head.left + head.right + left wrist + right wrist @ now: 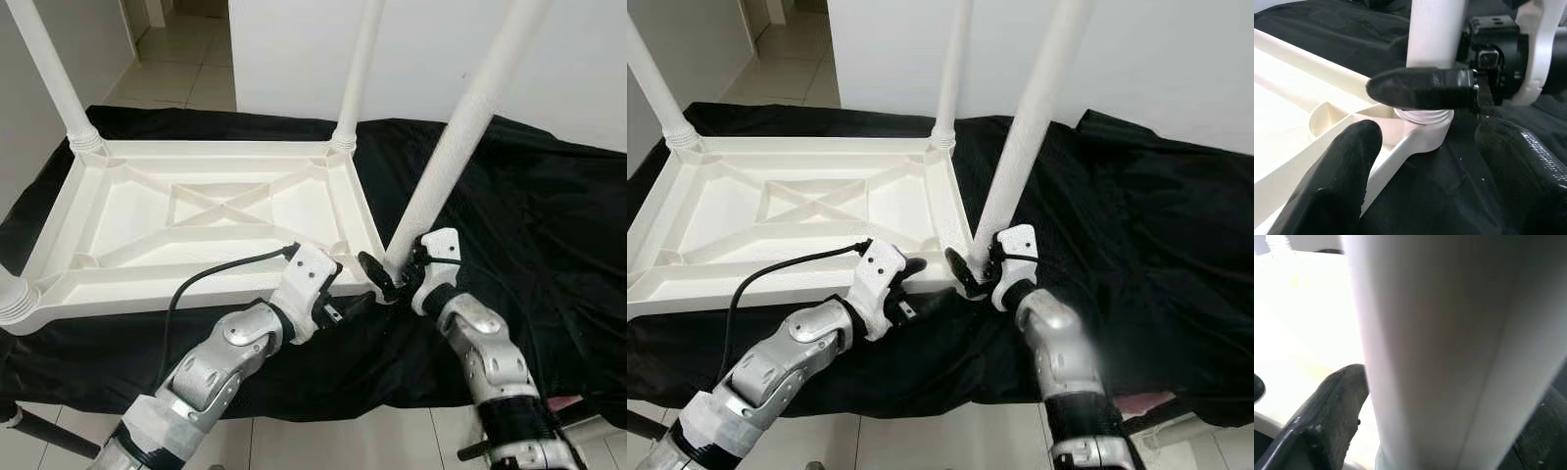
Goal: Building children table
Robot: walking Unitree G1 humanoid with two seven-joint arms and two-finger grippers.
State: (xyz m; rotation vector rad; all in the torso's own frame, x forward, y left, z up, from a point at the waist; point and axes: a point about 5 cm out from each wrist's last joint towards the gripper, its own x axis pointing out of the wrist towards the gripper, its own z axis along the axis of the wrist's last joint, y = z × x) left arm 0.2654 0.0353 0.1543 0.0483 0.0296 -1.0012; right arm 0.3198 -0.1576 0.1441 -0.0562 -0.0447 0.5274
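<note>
- Looking through the left eye view, you have the right gripper clasped around the foot of the leg, right where it meets the near right corner of the upturned tabletop. The leg's long axis runs up and away from those jaws, plumb rather than tilted. The left gripper sits just beside that same corner on the other side, fingers spread and grasping nothing. The right arm is the one on the leg; the left is next to it.
- Checking the right eye view, you see the same layout: the tabletop lies underside up on a black cloth, its ribs forming a cross. Two other legs stand at the far corners, and they look upright, as the held leg does.
- Turning to the left wrist view, you look between your own parted left fingers at the socket. The leg's ribbed end sits in it, straight ahead of the jaws, with a right fingertip pressed across it just above.
- Ending with the right wrist view, the leg fills the gap between the jaws, smooth white plastic, a finger hard against one side. I judge it is already plumb, with its end in the socket.
</note>
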